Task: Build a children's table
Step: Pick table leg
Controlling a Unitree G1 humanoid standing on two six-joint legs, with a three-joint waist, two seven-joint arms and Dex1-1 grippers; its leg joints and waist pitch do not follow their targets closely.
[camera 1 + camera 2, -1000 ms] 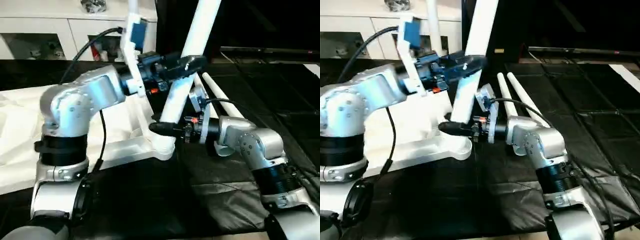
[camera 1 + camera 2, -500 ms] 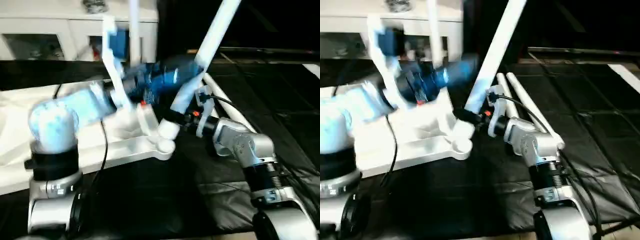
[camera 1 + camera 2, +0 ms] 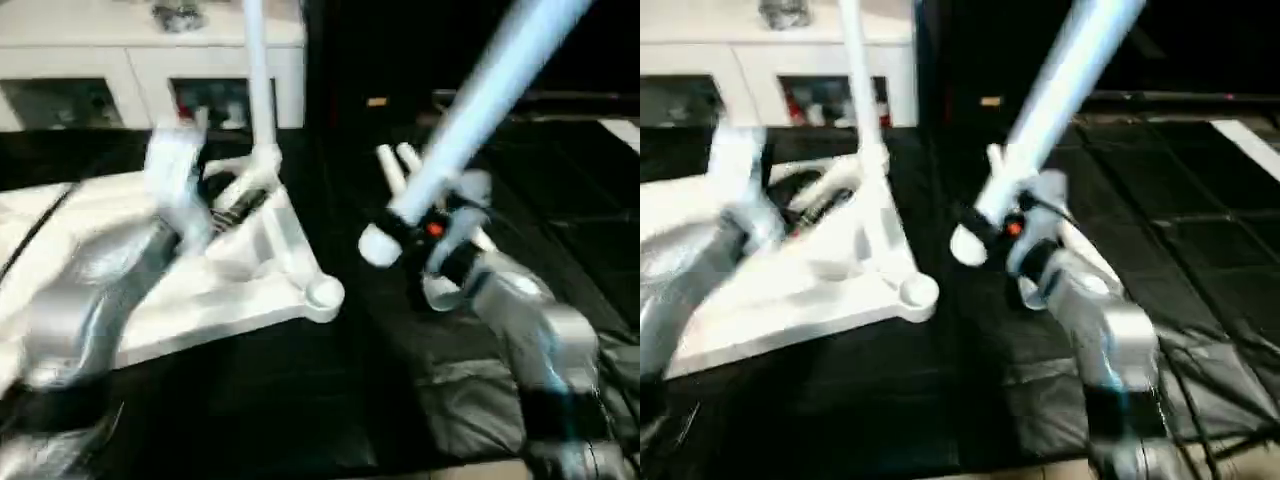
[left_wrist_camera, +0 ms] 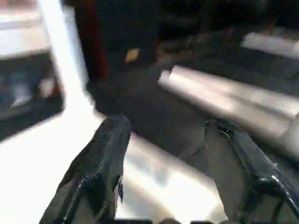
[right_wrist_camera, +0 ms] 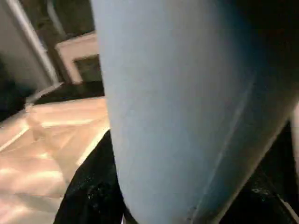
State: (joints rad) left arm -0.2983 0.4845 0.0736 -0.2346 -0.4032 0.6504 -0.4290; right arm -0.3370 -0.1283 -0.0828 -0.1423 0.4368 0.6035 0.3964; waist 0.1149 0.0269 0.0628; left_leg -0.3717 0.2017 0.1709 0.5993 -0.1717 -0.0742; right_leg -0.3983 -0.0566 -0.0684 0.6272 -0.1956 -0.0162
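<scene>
The children's table top lies upside down on the left, white and ribbed, its near corner socket empty. One white leg stands upright in a far socket. My right gripper is shut on a second leg near its thick end. That leg tilts up to the right, its end hanging to the right of and above the near socket. In the right wrist view this leg sits between the black fingers. My left gripper is open and holds nothing, over the table top.
Two more white legs lie side by side on the black mat behind my right arm. A white cabinet with glass-fronted shelves stands at the back left.
My left gripper has let go of the tilted leg and drawn back to the left over the table top. My right gripper has carried the leg's thick end to the right, off the near socket.
</scene>
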